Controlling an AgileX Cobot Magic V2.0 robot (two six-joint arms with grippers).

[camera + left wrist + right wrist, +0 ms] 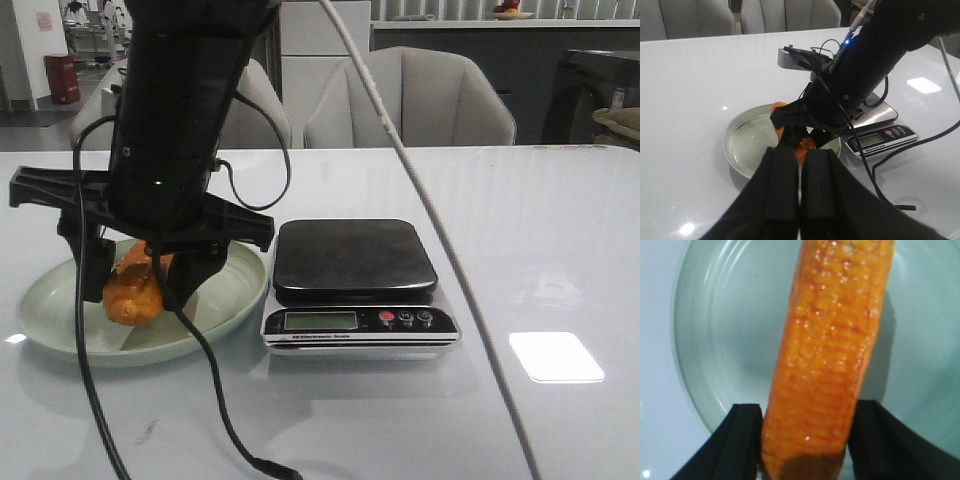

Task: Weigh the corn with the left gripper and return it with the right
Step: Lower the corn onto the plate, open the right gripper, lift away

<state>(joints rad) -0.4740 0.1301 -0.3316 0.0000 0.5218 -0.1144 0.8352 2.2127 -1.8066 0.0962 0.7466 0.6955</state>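
Right claw (140,275) grips corn (832,355) over the plate (235,300); left wrist view alone shows left claw (799,187) closed, empty.

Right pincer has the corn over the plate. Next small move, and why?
Probably ease the right pincer down a touch, then open it. It grips the orange-yellow corn cob low over the pale green round plate, and the silver kitchen scale is bare, so weighing looks done. Whether the cob already touches the plate is unclear.
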